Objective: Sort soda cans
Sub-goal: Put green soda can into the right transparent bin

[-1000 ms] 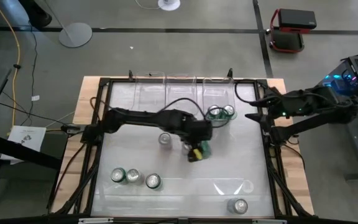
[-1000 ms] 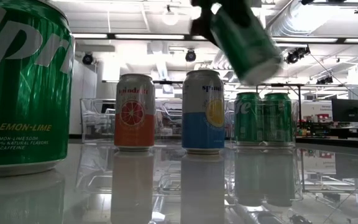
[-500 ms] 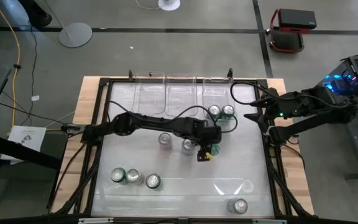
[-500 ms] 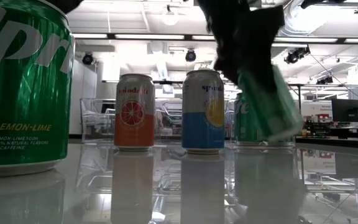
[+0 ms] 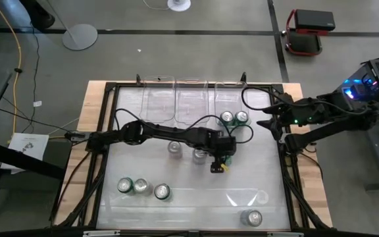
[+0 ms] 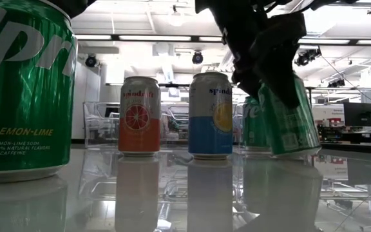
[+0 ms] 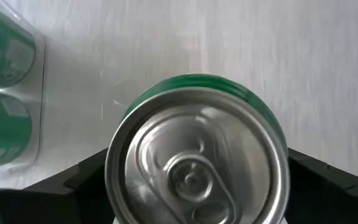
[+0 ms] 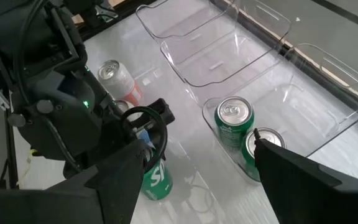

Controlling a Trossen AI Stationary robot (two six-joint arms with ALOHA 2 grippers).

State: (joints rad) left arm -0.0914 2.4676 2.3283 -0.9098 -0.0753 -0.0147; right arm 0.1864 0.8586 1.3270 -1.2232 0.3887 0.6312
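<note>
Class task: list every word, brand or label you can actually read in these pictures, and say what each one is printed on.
"LEMON-LIME": near green can, low view.
"LEMON-LIME SODA 100% NATURAL FLAVORS NO CAFFEINE": same can, small print.
"spr": same can, logo cut off.
Orange can and blue can: brand blurred.
Tilted green can: label unreadable.

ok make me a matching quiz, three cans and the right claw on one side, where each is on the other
Things
1. green can
2. orange can
3. blue and yellow can
4. right claw

Places
A. at the table's right edge, holding nothing
B. standing on the table, beside the blue and yellow can
C. between the left claw's fingers
D. standing between the orange can and the green can

Pairs: 1-C, 2-B, 3-D, 4-A
</note>
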